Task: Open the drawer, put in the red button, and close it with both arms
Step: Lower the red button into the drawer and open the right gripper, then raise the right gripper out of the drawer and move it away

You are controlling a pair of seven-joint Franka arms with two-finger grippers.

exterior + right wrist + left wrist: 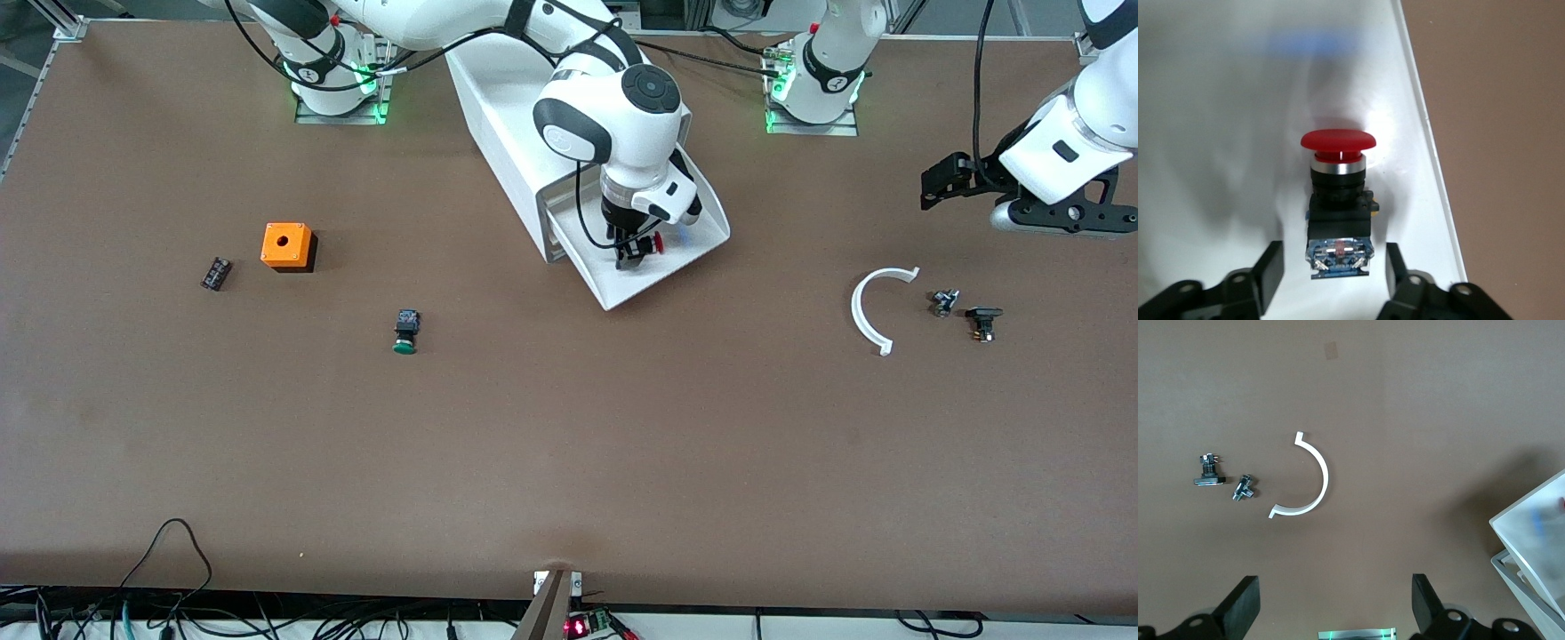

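The red button (1338,200) lies on its side on the white floor of the open drawer (676,262), its red cap (658,242) showing beside the gripper in the front view. My right gripper (633,253) hangs over the drawer, open, its fingers (1270,267) apart on either side of the button's body with a gap on each side. My left gripper (947,182) is open and empty, up in the air at the left arm's end of the table, over bare table beside the small parts.
The white cabinet (507,116) stands between the arm bases. A green-capped switch (406,331), an orange box (287,245) and a small black part (216,273) lie toward the right arm's end. A white curved piece (871,307) and two small dark parts (965,311) lie toward the left arm's end.
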